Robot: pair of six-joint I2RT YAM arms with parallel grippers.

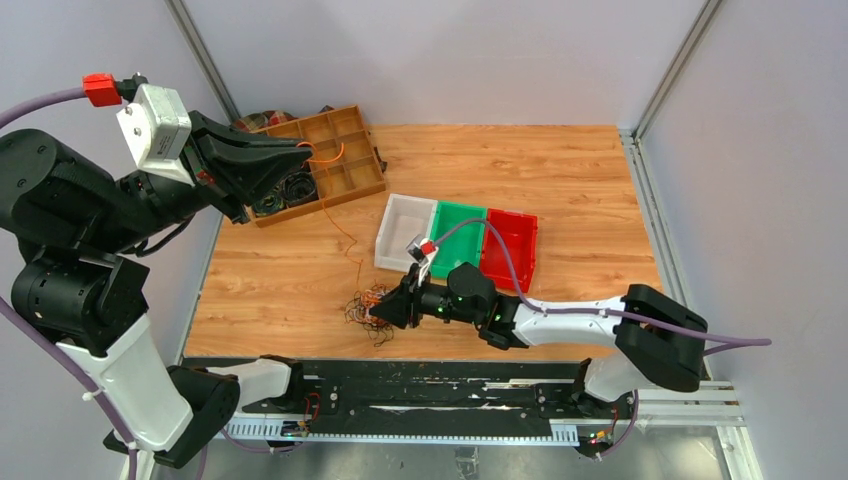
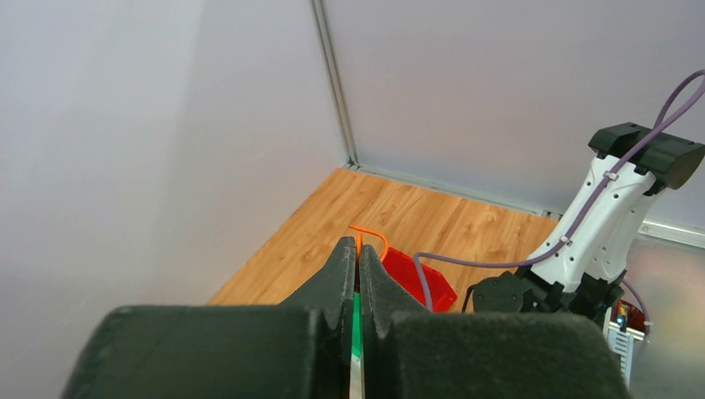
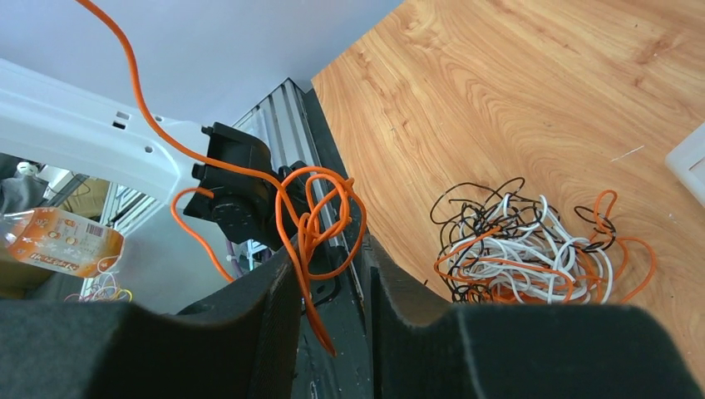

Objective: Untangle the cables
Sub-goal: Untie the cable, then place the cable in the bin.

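Observation:
The cables [image 1: 368, 305] lie as a tangle of thin orange, white and black wires near the table's front edge, also seen in the right wrist view [image 3: 532, 249]. One orange cable [image 1: 347, 232] rises from the heap to my raised left gripper [image 1: 308, 152], which is shut on its end [image 2: 374, 234]. My left gripper [image 2: 358, 249] shows its jaws pressed together. My right gripper [image 1: 385, 310] is held well above the heap. A knotted orange loop [image 3: 320, 212] hangs loose in the gap of my right gripper [image 3: 328, 249], resting against the left finger, with the jaws apart.
A brown compartment tray [image 1: 340, 150] with black coiled rolls [image 1: 295, 185] stands at the back left. White [image 1: 405, 232], green [image 1: 460, 240] and red [image 1: 510, 250] bins sit side by side mid-table. The table's front edge and a black rail [image 1: 430, 385] lie just in front of the heap.

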